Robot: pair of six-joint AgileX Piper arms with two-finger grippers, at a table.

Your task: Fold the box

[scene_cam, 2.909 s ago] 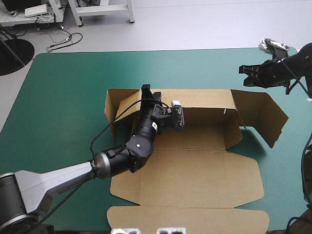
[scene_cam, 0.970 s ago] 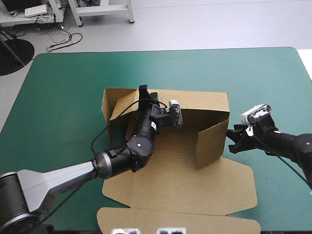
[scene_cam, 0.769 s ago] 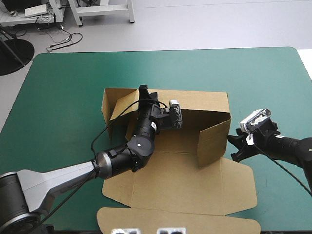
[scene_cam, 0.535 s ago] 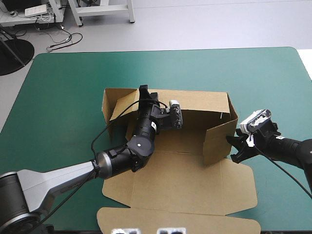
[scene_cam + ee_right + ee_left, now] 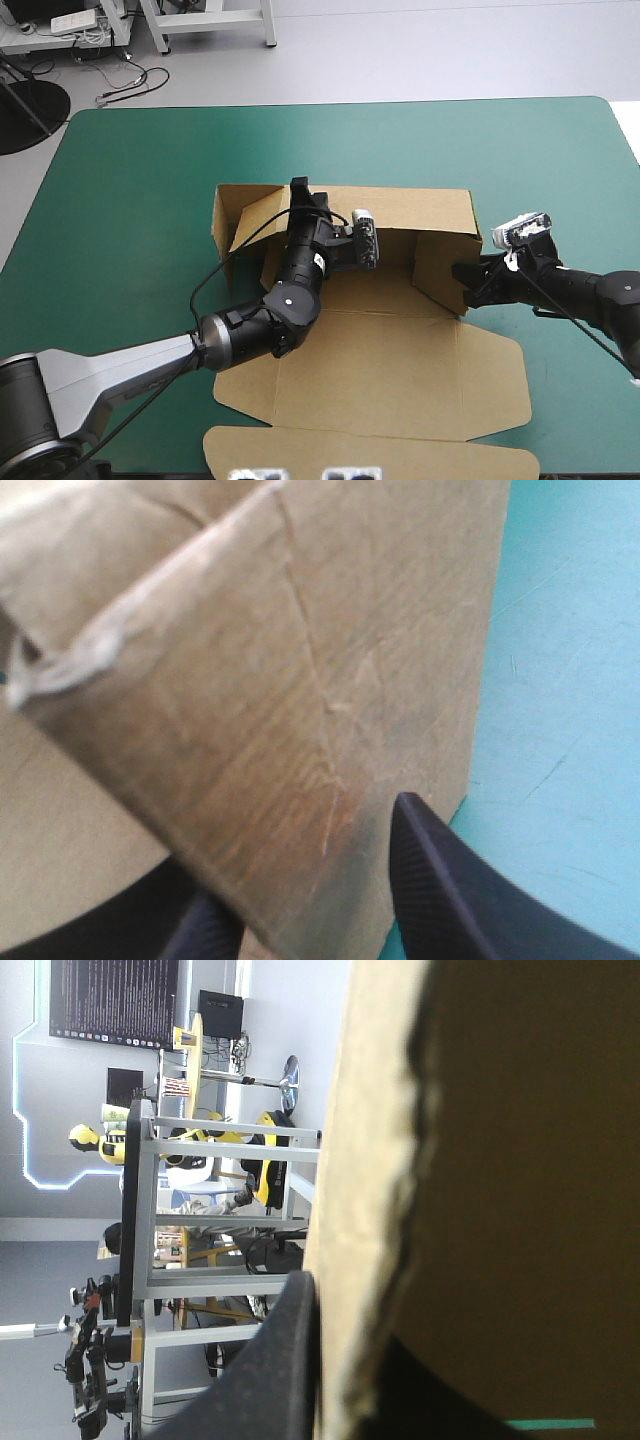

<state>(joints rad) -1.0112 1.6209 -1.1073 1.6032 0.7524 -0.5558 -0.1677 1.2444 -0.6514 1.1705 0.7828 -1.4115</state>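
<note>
The brown box lies open on the teal-green cover, its back wall raised and its right side wall swung inward and standing. My left gripper sits on the back wall's top edge near the left corner. In the left wrist view it is shut on the board's edge, with one black finger showing outside the wall. My right gripper is at the side wall's outer end. In the right wrist view its fingers stand apart astride the wall's lower corner.
The front flap lies flat at the table's near edge. A short left flap stands beside my left gripper. Bare teal-green cover stretches to the left, behind the box, and right of my right arm.
The right gripper came from the far right corner to the box's right side. The side wall swung from splayed outward to inward. Just before now the gripper moved closer against it. The left gripper stayed.
</note>
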